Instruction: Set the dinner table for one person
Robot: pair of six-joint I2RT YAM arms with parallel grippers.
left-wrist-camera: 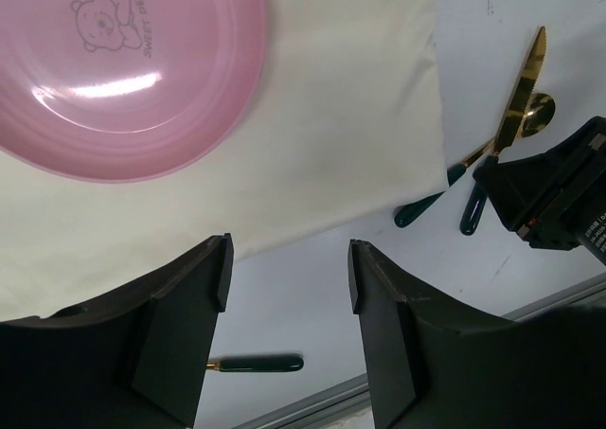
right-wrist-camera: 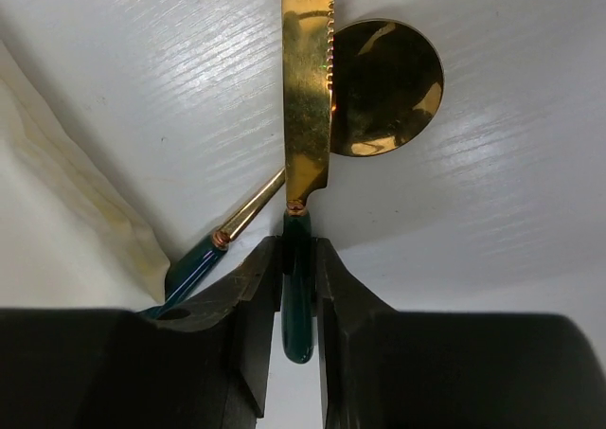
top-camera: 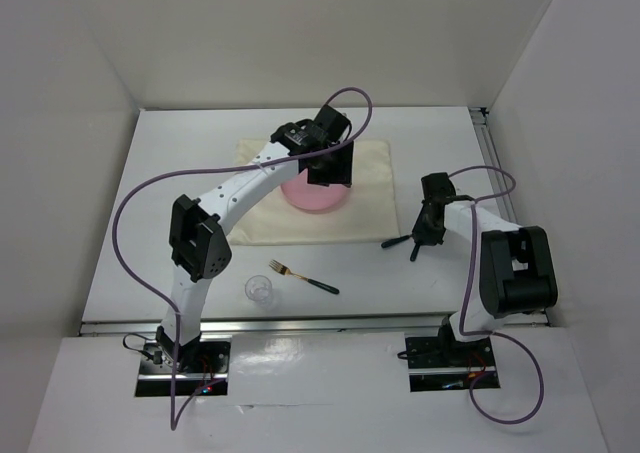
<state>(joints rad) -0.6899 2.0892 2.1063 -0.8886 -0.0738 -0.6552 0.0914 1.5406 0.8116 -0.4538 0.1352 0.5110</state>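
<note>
Gripping the knife [right-wrist-camera: 308, 98] by its green handle, the right pincer [right-wrist-camera: 298, 259] was clenched, with the blade alongside the spoon [right-wrist-camera: 383, 88], just right of the placemat [top-camera: 370, 193]. The white worktop [top-camera: 430, 133] lay beneath everything. The left pincer [left-wrist-camera: 289, 268] hung released near the pink plate [left-wrist-camera: 123, 79]. Step judged: placing cutlery. Next move: releasing the knife to the plate's right.

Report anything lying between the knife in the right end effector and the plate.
Only the spoon: its bowl sits by the knife blade and its handle slants off to the placemat edge, across the way to the plate. The right end effector is shut on the knife's handle.
</note>
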